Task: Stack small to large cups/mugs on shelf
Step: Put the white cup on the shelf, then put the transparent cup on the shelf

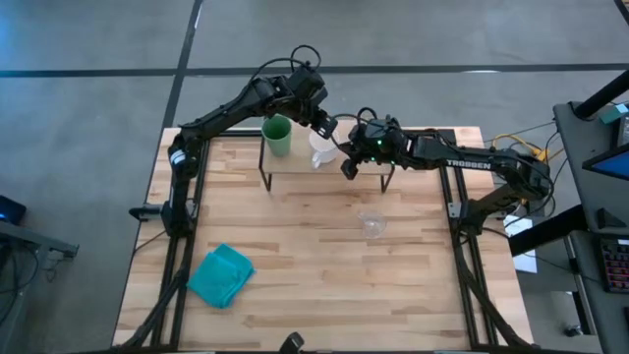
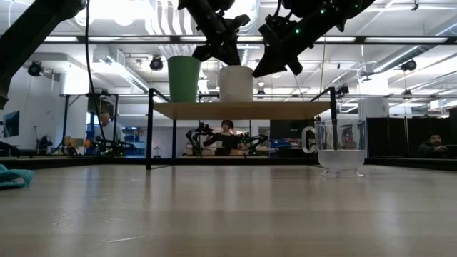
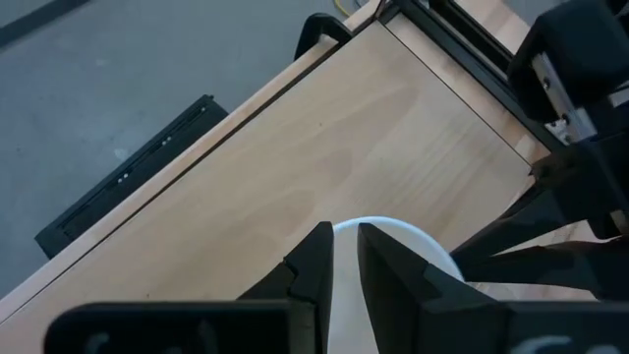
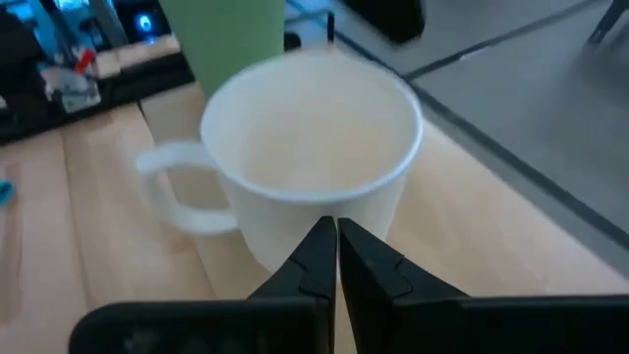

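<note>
High view: two cups [image 1: 278, 135] on shelf [image 1: 295, 163], one glass [image 1: 372, 224] off.

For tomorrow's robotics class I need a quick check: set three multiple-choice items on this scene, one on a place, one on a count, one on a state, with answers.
1. Where is the glass?
A. On the shelf
B. On the table, in front of the shelf
C. On the cloth

2. How many vessels stand on the shelf?
A. One
B. Two
C. Three

3. How are the right gripper's fingers?
A. Wide open
B. Clamped on the mug's handle
C. Shut, holding nothing

Answers:
1 B, the high view shows it alone on the tabletop.
2 B, the green cup and mug stand side by side.
3 C, the right wrist view shows the fingertips together short of the mug.
</note>
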